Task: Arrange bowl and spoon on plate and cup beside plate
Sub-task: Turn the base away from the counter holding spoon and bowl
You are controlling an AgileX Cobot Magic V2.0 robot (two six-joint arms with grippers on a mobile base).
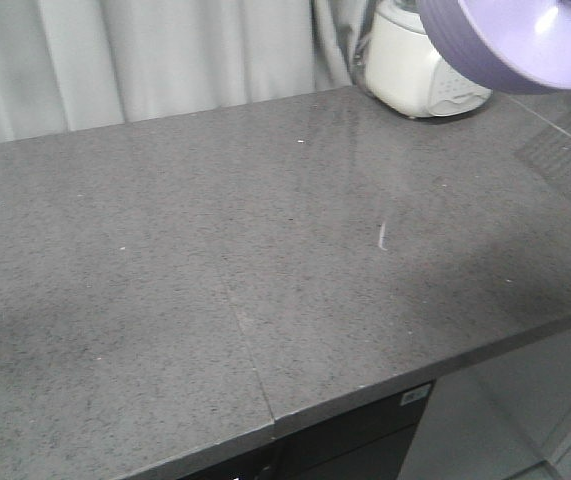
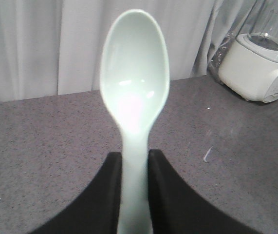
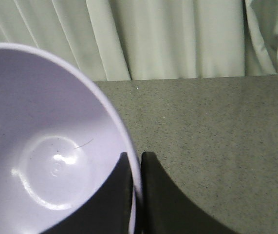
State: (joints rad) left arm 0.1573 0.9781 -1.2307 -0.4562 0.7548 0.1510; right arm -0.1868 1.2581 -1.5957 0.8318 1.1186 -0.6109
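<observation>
Mint-green plastic spoon (image 2: 135, 97), seemingly light and slick: left claw (image 2: 135, 161) clamps its handle; right claw (image 3: 135, 163) pinches round lavender plastic bowl (image 3: 46, 146) at three o'clock.

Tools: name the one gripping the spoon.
The left tool, shut on the handle of the mint-green spoon; the right tool instead pinches the rim of the lavender bowl.

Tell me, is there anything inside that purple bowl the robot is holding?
Nothing shows inside the bowl, just bare, shiny lavender plastic. The right hand pinching its rim covers a patch of the inner wall, and part of the bowl runs off the picture.
</observation>
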